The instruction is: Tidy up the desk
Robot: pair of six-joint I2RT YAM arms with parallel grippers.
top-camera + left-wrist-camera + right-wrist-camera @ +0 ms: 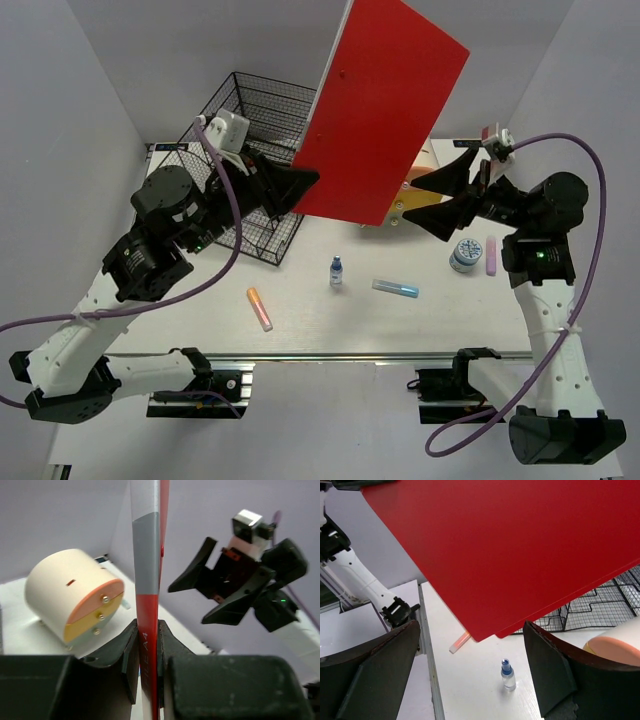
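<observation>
the desk (320, 320) is seen across the middle of the top view, its long axis running left to right, with the silver rail (350, 355) along its lower edge. a red folder (385, 110) is clamped in the left hand (305, 185) at upper centre. the right hand (430, 198) is spread wide, empty.

Left claw (305, 182) tight, right claw (424, 198) wide

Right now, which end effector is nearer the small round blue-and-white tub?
Right. The right end effector, open, hangs just behind the tub, slightly to its left; the left end effector, shut on the red folder, is far off by the wire basket.
</observation>
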